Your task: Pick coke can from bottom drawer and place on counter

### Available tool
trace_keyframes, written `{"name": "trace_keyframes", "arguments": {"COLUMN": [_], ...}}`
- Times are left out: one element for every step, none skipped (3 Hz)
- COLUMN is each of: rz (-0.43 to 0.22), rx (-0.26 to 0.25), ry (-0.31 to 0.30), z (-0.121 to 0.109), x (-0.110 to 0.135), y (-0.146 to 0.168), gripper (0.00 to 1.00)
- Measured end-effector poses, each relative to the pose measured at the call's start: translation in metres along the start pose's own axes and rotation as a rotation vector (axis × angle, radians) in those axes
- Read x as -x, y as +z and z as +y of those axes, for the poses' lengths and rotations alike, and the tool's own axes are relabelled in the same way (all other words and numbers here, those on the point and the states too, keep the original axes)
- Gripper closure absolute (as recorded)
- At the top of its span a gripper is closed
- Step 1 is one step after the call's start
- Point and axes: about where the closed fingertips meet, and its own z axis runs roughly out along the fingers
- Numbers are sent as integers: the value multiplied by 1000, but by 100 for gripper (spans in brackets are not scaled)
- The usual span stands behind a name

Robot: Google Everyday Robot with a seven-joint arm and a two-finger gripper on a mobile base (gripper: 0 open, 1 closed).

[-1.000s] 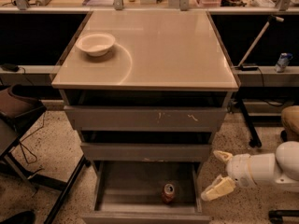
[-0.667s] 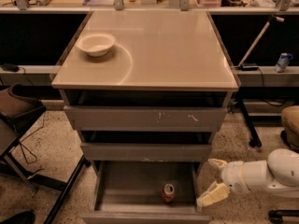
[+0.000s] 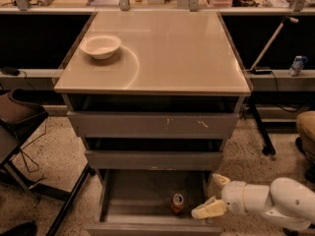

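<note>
1. Reaching low, I hold my gripper (image 3: 212,194) just right of the can (image 3: 177,203), its fingers spread wide with nothing between them and not touching the can.
2. The can stands upright in the open drawer (image 3: 133,193). I come at the can from its side because, I judge, that lets my fingers close round its wall.
3. Above the can, the middle drawer (image 3: 152,160) juts out partway. A straight lift might clip its front, so I would draw the can forward first.
4. The drawer's right wall, just right of the can, runs under my lower finger and could snag it.
5. Well above the can lies the bench (image 3: 167,58), with a bowl (image 3: 100,45) up and left of the can. I would set down away from it.
</note>
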Motion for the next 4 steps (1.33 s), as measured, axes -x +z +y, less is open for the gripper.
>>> {"name": "trace_keyframes", "arguments": {"rz": [-128,-190,-185,-127], "rx": [-85,-236,-311,-271], "ry": [29,-33,-28,5], "z": [-31,-60,-78,-73], "x": [8,25,27,-7], "y": [48,54,51,106], "gripper": [0,0,0,0]}}
